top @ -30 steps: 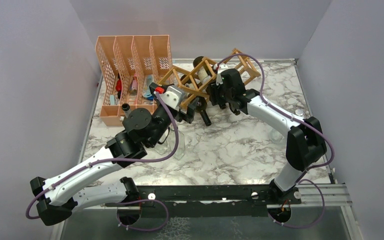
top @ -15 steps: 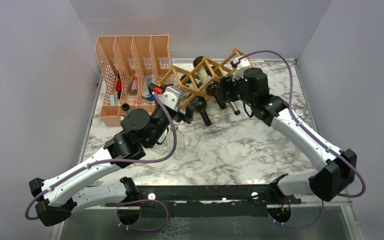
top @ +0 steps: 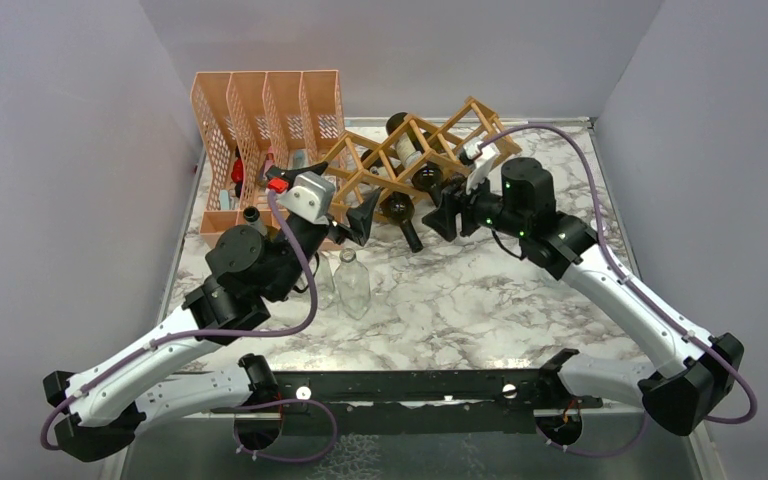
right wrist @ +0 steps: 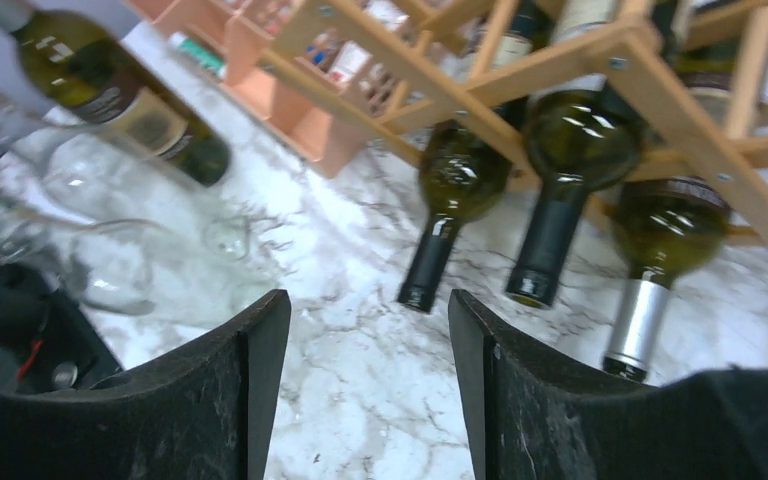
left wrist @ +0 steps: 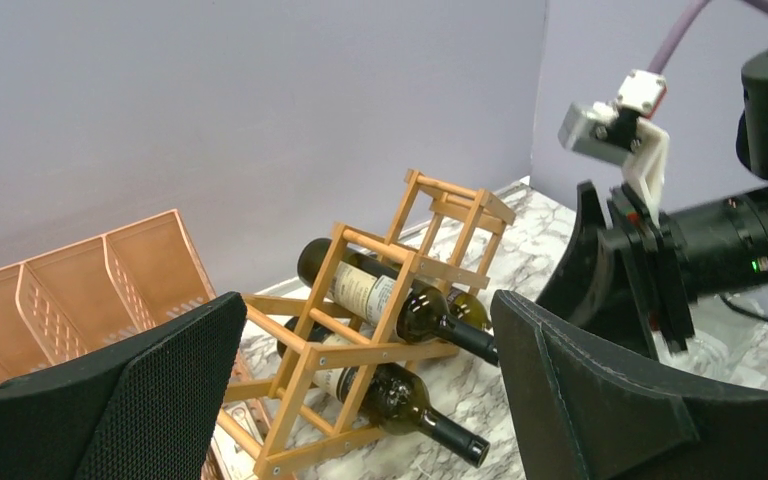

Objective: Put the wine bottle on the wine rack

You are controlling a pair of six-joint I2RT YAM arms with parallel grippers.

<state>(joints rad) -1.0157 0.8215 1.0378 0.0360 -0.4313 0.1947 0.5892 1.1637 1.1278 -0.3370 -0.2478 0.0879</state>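
The wooden lattice wine rack (top: 430, 150) stands at the back of the table, also in the left wrist view (left wrist: 360, 330) and the right wrist view (right wrist: 660, 70). Three dark wine bottles lie in it, necks toward me: one with a black cap (right wrist: 450, 200), a middle one (right wrist: 560, 190) and a silver-capped one (right wrist: 650, 270). Another green wine bottle (right wrist: 110, 80) stands apart by the organiser, its cap (top: 250, 213) showing behind my left arm. My left gripper (top: 355, 222) is open and empty just left of the rack. My right gripper (top: 448, 210) is open and empty in front of it.
An orange perforated file organiser (top: 260, 130) with small items stands at the back left. Clear glass bottles (top: 353, 285) stand on the marble table (top: 480, 300) near my left arm, and show in the right wrist view (right wrist: 100, 250). Walls close in on three sides.
My right gripper has drawn back from the rack and risen. My left gripper has moved only a little. The bottles in the rack have stayed put.
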